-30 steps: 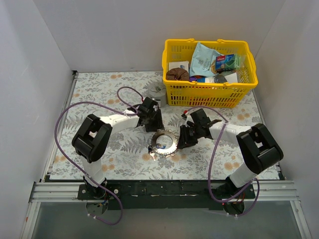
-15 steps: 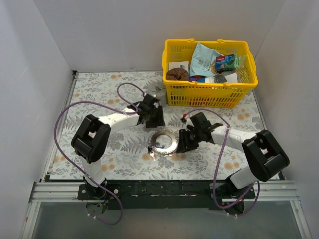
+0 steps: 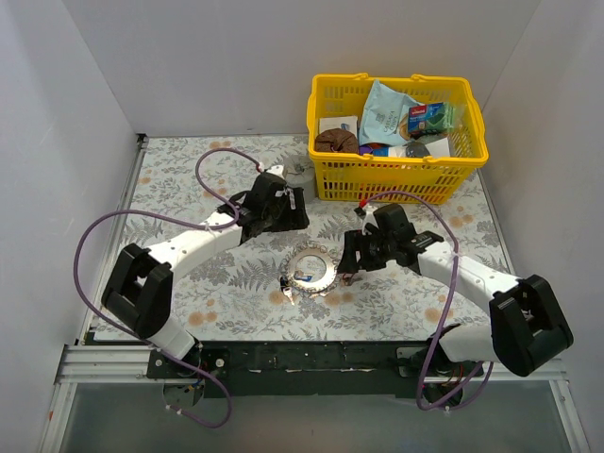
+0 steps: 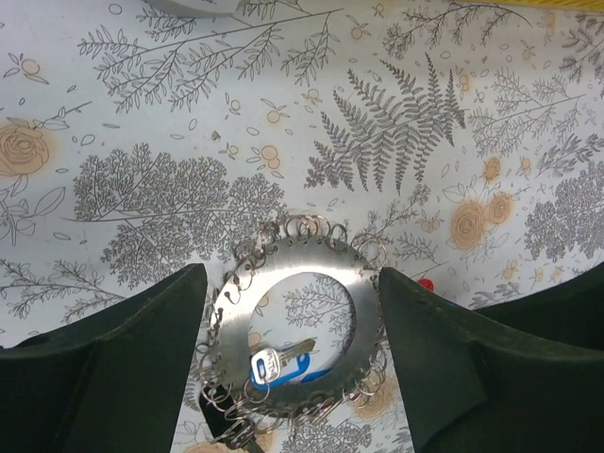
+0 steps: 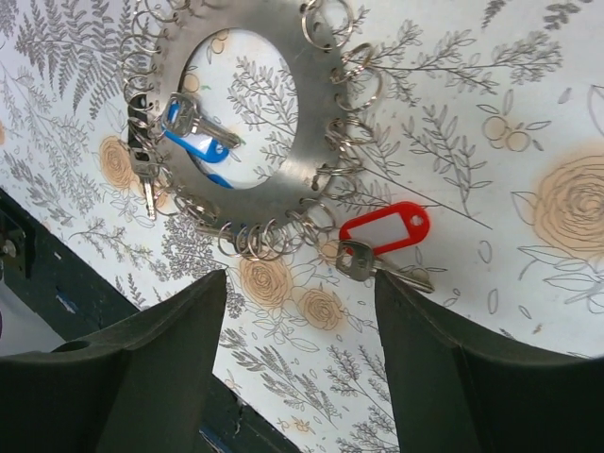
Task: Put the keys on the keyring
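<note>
1. left gripper (image 4: pixel 291 276) hung with its fingers spread wide and nothing between them. right gripper (image 5: pixel 297 283) was likewise released, holding nothing.
2. counted: one keyring (image 3: pixel 310 269), one red-tagged key (image 5: pixel 385 233), one blue-tagged key (image 4: pixel 278 363) and one black-tagged key (image 5: pixel 143 168) at the rim. the small split rings around the edge were too many to count surely.
3. the keyring lay flat on the floral tablecloth (image 3: pixel 226 302), between the two grippers and touched by neither.
4. being round, it had no long axis, and its hole faced straight up. the blue-tagged key lay inside that hole. the red-tagged key lay just outside the rim on the right arm's side. whether it was hooked to a split ring could not be told.
5. it looked like a flat silvery disc with a large round hole. the fringe of thin wire rings gave it a toothed outline.
</note>
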Available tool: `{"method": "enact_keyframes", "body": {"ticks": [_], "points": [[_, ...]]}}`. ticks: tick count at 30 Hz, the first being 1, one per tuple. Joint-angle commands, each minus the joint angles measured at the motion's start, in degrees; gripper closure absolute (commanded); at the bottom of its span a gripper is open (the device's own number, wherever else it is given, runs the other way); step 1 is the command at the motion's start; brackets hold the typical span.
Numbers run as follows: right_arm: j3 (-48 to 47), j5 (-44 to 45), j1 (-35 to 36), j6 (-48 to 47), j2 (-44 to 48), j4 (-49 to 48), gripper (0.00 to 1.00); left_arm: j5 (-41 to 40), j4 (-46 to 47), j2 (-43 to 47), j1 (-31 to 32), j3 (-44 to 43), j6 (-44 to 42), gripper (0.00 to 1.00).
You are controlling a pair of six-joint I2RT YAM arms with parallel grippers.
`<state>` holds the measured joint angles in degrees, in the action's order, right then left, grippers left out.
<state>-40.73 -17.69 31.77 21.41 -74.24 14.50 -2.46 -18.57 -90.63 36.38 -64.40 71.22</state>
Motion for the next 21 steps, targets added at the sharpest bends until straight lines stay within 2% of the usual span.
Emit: {"method": "enact_keyframes", "body": {"ticks": [1,10,21], "points": [[-1.7,-0.7,-3.4,-2.1,1.6,1.0,0.28,1.4,1.3,5.0,-0.1,3.6,-1.9,0.26],[0.1,-10.5,-13.9,-4.8,3.0,-3.5,0.25,11.6,8.3,10.2,-0.1,10.3,-3.0,0.23],[-0.4,-14.2,-14.8,-6.6,-0.6,-5.5,0.26,23.2,14.0,7.0,0.7,10.0,-4.2,0.24]]}}
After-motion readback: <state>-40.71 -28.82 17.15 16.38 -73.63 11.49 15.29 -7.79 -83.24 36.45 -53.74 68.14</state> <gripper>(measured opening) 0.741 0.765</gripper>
